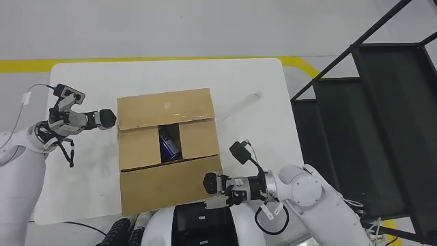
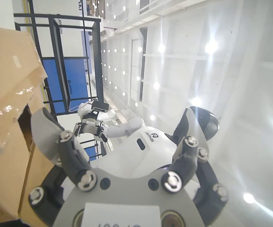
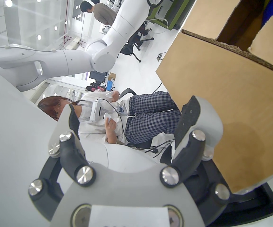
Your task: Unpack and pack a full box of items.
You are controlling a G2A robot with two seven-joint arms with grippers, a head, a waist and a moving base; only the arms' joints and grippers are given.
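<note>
A brown cardboard box (image 1: 168, 149) stands in the middle of the white table (image 1: 252, 82), its flaps mostly folded over with a gap in the middle. Through the gap a blue item (image 1: 169, 147) shows inside. My left gripper (image 1: 107, 118) is at the box's left side, level with the far flap, and stands open with nothing in it (image 2: 117, 124). My right gripper (image 1: 212, 183) is at the box's near right corner, open and empty (image 3: 129, 116), one finger (image 3: 193, 119) next to the box's wall (image 3: 221, 100).
A thin clear stick (image 1: 240, 106) lies on the table right of the box. A black metal shelf rack stands beyond the table's right edge. A yellow floor line (image 1: 136, 61) runs behind the table. The table's far part is bare.
</note>
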